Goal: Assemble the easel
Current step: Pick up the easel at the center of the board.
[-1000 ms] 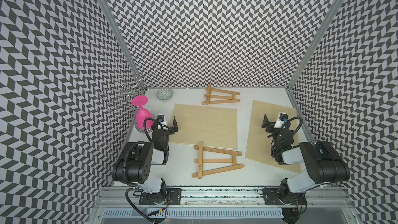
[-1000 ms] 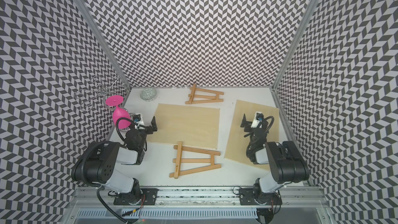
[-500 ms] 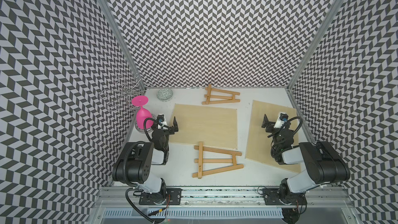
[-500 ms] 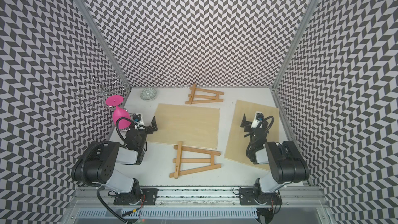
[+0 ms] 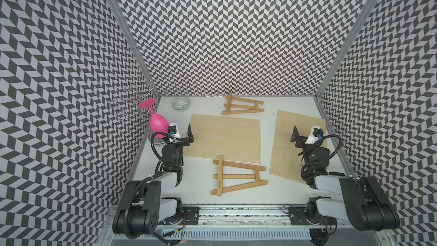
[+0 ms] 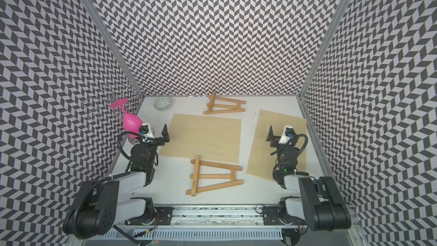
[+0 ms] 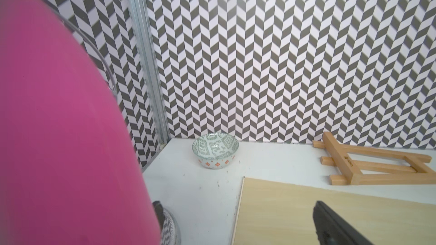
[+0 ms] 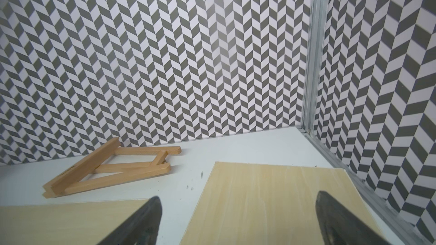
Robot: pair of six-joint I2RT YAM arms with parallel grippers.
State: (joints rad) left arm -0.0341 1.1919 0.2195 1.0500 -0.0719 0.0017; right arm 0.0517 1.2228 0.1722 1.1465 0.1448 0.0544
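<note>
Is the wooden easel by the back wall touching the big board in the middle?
Apart. In the left wrist view a strip of white table shows between the far easel and the board.

Robot lab cell (chevron walls (image 5: 236,31), aluminium rail (image 5: 236,211))

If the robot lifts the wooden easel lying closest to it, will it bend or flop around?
Probably stiff: the near easel is made of solid-looking wooden bars. Likely light, since the frame is mostly open gaps. Its back leg, seemingly folded against one side bar, might swing loose when lifted.
</note>
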